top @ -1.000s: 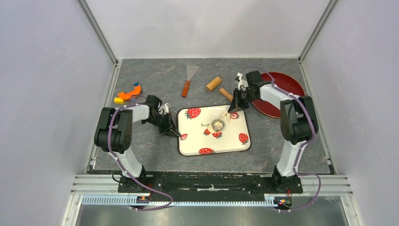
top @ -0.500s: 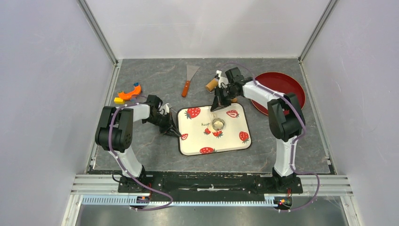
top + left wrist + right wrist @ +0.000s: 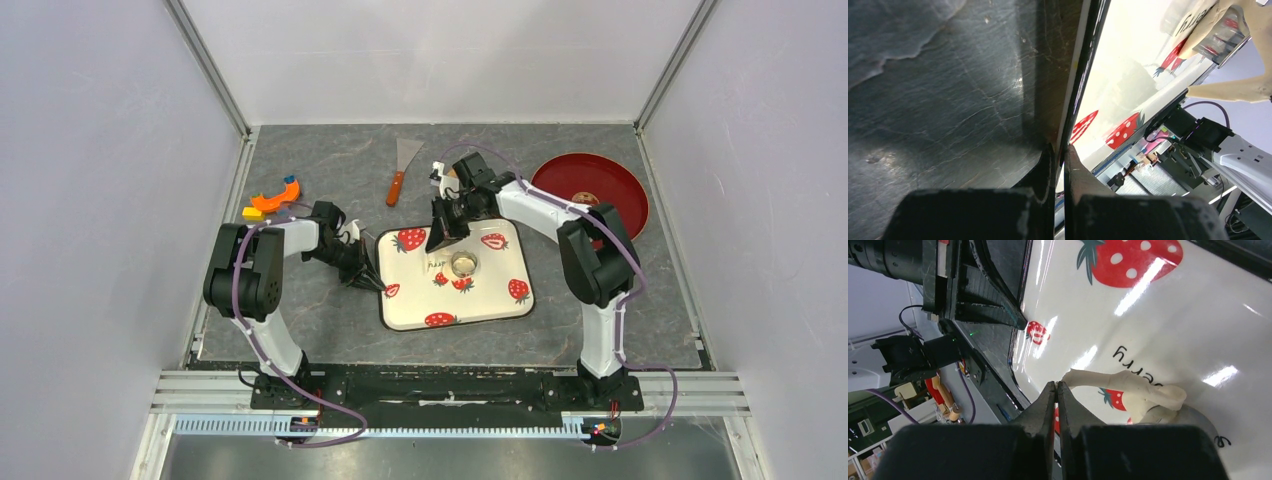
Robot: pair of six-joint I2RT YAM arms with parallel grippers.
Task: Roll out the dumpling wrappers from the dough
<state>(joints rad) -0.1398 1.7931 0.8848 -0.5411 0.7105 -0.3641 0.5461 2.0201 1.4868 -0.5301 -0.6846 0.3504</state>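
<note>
On the tray (image 3: 492, 287), right gripper (image 3: 1056, 384) pinches dough (image 3: 1129, 384) stretched from the ring (image 3: 463, 264); left gripper (image 3: 1060, 150) clamps the tray's edge, scraper (image 3: 402, 168) beyond.

Right gripper (image 3: 1056, 386) has swung leftward, seemingly dragging dough (image 3: 1128, 382) along.

In the left wrist view the dough (image 3: 1243, 90) runs off the right edge and the tray (image 3: 1128, 75) off the top. The right gripper (image 3: 1056, 386) hides part of the ring (image 3: 1198, 422) in its own wrist view. From above, the dough is too small to tell.
</note>
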